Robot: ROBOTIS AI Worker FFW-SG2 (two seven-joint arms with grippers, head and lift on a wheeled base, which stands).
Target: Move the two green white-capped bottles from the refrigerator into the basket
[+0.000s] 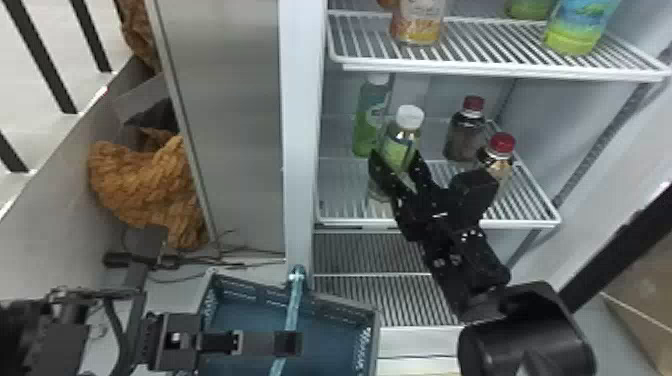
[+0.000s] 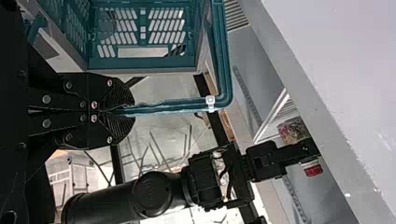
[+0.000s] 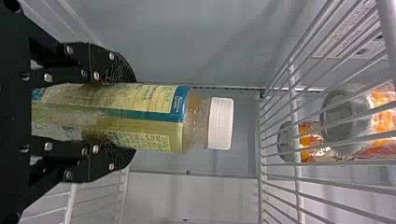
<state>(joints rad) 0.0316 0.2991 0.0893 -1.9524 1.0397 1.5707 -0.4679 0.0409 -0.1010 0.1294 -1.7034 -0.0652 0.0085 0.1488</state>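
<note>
Middle wire shelf (image 1: 345, 202) in refrigerator, white, front rail along edge. On it, left side: rear green white-capped bottle (image 1: 368, 120), upright; front green white-capped bottle (image 1: 401, 142) before it, slightly tilted, cannot tell if base touches wires. Right side: rear red-capped bottle (image 1: 465, 134), dark; front red-capped bottle (image 1: 501, 148) nearer rail, partly hidden. Upper wire shelf (image 1: 500, 71): orange-labeled bottle (image 1: 419, 25) at left, blue-green bottle (image 1: 579, 30) at right, green container (image 1: 529, 9) behind, top cut off.
</note>
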